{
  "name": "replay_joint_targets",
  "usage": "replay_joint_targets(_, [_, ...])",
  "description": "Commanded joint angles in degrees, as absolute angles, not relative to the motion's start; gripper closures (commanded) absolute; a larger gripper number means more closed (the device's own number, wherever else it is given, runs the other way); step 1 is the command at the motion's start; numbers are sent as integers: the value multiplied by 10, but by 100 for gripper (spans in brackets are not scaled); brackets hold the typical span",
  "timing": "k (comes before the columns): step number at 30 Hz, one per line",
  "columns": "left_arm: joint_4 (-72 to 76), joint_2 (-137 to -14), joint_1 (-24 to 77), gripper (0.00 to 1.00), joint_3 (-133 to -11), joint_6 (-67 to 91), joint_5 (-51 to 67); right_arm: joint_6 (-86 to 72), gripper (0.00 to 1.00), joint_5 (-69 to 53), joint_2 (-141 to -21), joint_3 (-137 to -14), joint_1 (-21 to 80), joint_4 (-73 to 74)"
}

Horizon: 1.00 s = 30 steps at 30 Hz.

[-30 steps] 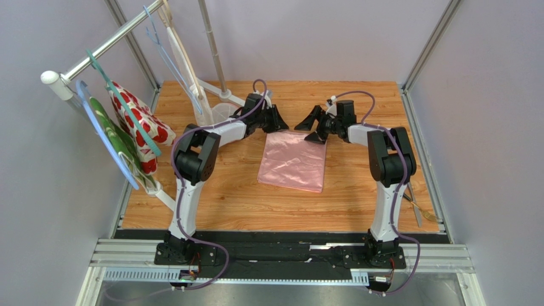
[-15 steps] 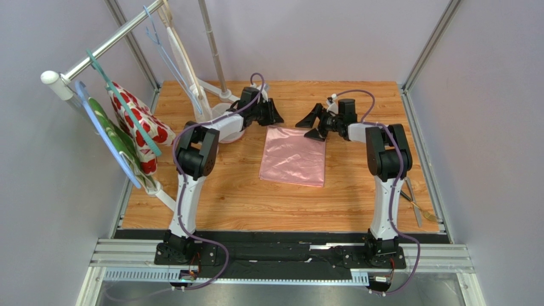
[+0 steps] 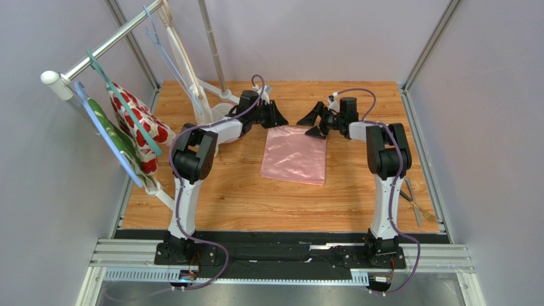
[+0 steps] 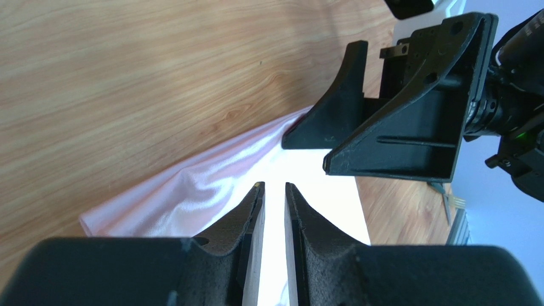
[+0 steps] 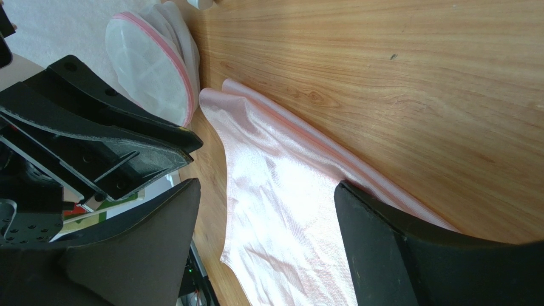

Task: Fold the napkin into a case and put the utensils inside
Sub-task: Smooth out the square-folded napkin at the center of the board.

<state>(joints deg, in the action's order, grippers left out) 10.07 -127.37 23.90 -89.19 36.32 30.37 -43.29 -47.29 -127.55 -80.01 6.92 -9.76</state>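
Probably a robotics lab cell — aluminium framing point(image 3: 425, 51) and blank walls point(image 3: 485, 127) enclosing the wood surface point(image 3: 255, 197) beneath the jaws.

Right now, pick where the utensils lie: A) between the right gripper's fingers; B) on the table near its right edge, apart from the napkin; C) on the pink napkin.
B: the utensils lie on the table by its right edge, well clear of the napkin.

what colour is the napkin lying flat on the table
The napkin is plain light pink with a slight sheen, no pattern; best seen in the right wrist view.
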Motion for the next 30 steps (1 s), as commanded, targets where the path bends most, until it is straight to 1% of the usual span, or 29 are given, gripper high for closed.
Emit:
replay_joint_targets(1, [188,-1299,225,74,-898,422,319,-431,17,-489,-1286,-816,68,-115])
replay_joint_targets(4, [210,-1328,208,71,-904,463,312,-431,17,-490,-1287,-817,67,-114])
replay_joint_targets(6, [242,-1352,200,66,-904,513,326,-429,17,-491,-1288,-820,68,-113])
replay_joint_targets(8, [257,-1364,197,59,-902,541,328,-429,17,-492,-1289,-822,68,-113])
replay_joint_targets(10, [245,-1375,196,56,-907,548,315,-430,17,-494,-1290,-826,67,-112])
replay_joint_targets(12, [223,-1382,192,50,-923,555,306,-430,17,-494,-1290,-825,67,-111])
replay_joint_targets(13, [212,-1383,189,43,-927,553,302,-425,17,-493,-1289,-824,67,-110])
replay_joint_targets(17, [157,-1369,185,41,-934,532,257,-417,17,-490,-1290,-823,68,-101])
replay_joint_targets(20, [141,-1373,185,42,-950,512,265,-413,17,-484,-1292,-825,67,-92])
replay_joint_targets(23, [163,-1375,186,42,-946,508,280,-428,17,-487,-1293,-841,70,-97])
replay_joint_targets(25, [161,-1376,190,43,-959,477,303,-431,17,-487,-1295,-854,74,-91])
replay_joint_targets(28, [141,-1326,209,41,-961,399,286,-419,17,-488,-1297,-871,74,-67])
replay_joint_targets(30, [131,-1286,216,41,-962,375,285,-412,17,-488,-1298,-870,75,-61])
